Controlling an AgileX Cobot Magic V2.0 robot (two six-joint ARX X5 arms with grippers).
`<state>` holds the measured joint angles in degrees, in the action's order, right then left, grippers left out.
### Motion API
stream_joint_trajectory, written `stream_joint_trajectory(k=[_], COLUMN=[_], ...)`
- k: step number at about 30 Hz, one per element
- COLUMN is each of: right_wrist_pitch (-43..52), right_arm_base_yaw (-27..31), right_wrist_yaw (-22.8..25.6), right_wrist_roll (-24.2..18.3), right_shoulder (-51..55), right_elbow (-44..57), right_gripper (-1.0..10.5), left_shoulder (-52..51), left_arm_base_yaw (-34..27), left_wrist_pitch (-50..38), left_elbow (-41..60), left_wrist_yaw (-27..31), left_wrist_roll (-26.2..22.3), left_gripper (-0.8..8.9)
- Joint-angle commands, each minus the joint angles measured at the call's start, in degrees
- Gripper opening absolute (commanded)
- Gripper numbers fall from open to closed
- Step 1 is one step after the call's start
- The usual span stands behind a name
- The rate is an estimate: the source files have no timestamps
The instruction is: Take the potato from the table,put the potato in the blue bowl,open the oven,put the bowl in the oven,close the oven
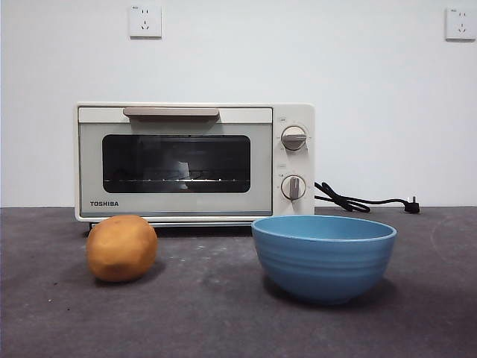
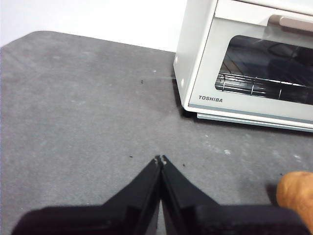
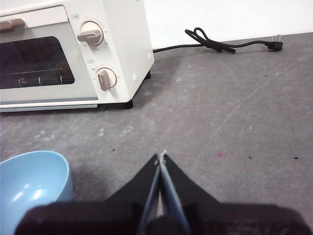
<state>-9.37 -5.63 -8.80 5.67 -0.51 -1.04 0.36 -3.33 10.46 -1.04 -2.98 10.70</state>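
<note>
Matte mottled table (image 1: 223, 313), smooth matte potato (image 1: 121, 247), ridged satin blue bowl (image 1: 323, 261), glossy glass-doored oven (image 1: 195, 162).

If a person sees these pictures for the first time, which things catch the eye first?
The cream-white toaster oven with a dark glass door stands shut at the back of the dark grey table. In front of it, in the front view, a rounded orange-brown potato lies to the left and a deep sky-blue bowl stands empty to the right.

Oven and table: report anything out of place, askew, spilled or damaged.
One thing stands out: the oven's black cord lies unplugged on the table, its plug loose beside the oven. The door is shut and sits square; the potato and the blue bowl stand apart, the bowl upright, nothing spilled.
</note>
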Motion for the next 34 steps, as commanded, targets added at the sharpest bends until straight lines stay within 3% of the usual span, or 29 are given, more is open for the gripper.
stream_joint_trajectory(k=[1, 4, 8, 12, 20, 27, 34], right_wrist_pitch=[-0.17, 0.85, 1.40, 1.16, -2.54, -12.76, -29.40], right_arm_base_yaw=[-0.07, -0.07, -0.07, -0.09, -0.13, -0.13, -1.57], right_wrist_yaw=[-0.09, -0.02, -1.84, -4.26, -8.11, -19.17, -27.34], right_wrist_roll=[4.35, 6.64, 12.15, 16.94, 17.99, 11.74, 0.39], right_shoulder=[0.02, 0.02, 0.00, -0.94, -8.90, -23.52, -38.21], right_elbow=[0.61, 0.61, -0.11, -2.56, -12.57, -28.96, -48.30], right_gripper=[0.0, 0.0, -0.1, -0.1, -0.1, -0.1, -0.1], left_shoulder=[0.00, 0.00, 0.00, 0.02, 0.31, 7.34, 19.61], left_arm_base_yaw=[-0.13, -0.13, -0.13, -0.13, -0.13, -0.13, -0.13], left_wrist_pitch=[-0.15, -0.20, -0.07, 1.79, 8.87, 16.98, 25.94], left_elbow=[0.68, 0.68, 0.17, -2.75, -13.66, -25.05, -36.92], left_wrist_yaw=[-0.52, -1.40, -7.48, -12.28, -15.23, -20.81, -30.69], left_wrist_roll=[2.71, 4.61, 5.92, 12.13, 13.55, 9.94, 0.87], left_gripper=[-0.04, -0.05, -0.08, -0.08, -0.08, -0.08, -0.08])
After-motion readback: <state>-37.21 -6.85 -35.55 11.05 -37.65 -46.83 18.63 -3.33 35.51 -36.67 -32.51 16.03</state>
